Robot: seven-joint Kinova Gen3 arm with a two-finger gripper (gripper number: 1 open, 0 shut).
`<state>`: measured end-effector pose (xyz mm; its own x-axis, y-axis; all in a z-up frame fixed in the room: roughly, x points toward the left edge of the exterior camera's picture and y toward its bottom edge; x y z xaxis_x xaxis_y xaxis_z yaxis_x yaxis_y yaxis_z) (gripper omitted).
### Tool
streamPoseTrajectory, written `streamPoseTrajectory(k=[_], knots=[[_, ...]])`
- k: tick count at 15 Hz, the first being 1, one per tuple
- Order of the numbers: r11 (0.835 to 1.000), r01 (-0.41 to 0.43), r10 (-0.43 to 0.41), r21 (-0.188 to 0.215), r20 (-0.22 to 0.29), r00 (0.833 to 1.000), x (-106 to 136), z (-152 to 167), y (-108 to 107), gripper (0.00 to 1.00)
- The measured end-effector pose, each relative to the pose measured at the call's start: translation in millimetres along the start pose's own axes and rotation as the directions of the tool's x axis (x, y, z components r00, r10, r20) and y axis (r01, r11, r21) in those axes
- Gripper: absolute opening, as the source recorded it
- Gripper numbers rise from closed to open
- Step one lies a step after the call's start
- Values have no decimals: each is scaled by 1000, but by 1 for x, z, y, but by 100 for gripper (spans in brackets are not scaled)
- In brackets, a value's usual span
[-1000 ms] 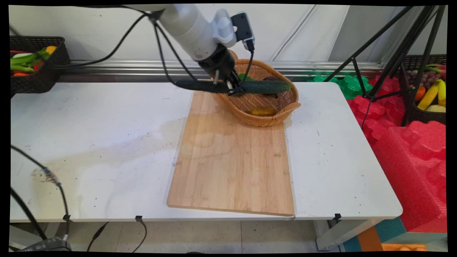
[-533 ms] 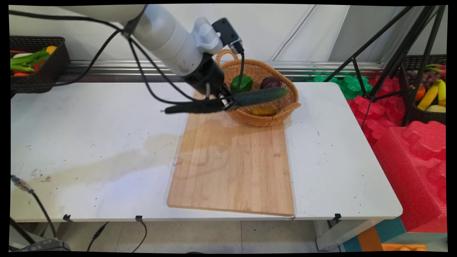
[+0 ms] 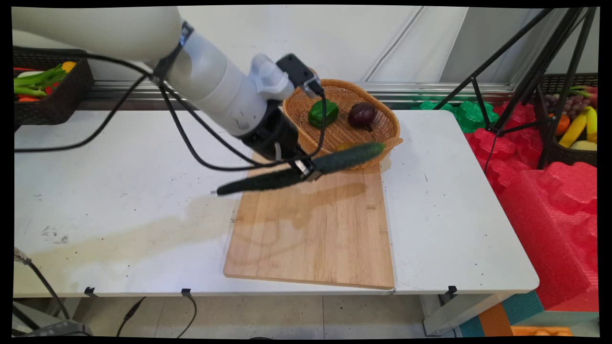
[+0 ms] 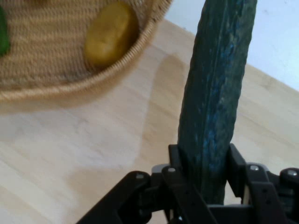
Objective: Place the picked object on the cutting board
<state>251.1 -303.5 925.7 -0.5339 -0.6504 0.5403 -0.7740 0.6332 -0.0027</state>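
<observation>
My gripper (image 3: 306, 170) is shut on a long dark green cucumber (image 3: 296, 169), gripped near its middle and held in the air over the far end of the wooden cutting board (image 3: 311, 224). The cucumber lies nearly level, its right end higher and close to the front rim of the wicker basket (image 3: 387, 125). In the hand view the cucumber (image 4: 217, 93) rises between my gripper's (image 4: 205, 165) fingers, with the board (image 4: 93, 149) below. The basket holds a green pepper (image 3: 323, 112), a dark purple onion (image 3: 362, 115) and a yellow potato (image 4: 110, 33).
A black crate (image 3: 48, 86) of vegetables stands at the table's far left. A tripod (image 3: 526, 71), red foam blocks (image 3: 550, 200) and a crate of fruit (image 3: 573, 124) are off the right side. Black cables hang from the arm.
The arm has carried the cucumber from above the basket toward the near side, over the board's far end. The pepper and onion in the basket are uncovered.
</observation>
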Motion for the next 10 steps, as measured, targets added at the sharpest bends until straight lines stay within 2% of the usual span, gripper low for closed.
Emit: streamPoseTrajectory(k=[6,10], knots=[[991,132,-132,-21,18,991,-10,29,18,0],[981,194,-193,-25,27,981,-11,62,23,0]])
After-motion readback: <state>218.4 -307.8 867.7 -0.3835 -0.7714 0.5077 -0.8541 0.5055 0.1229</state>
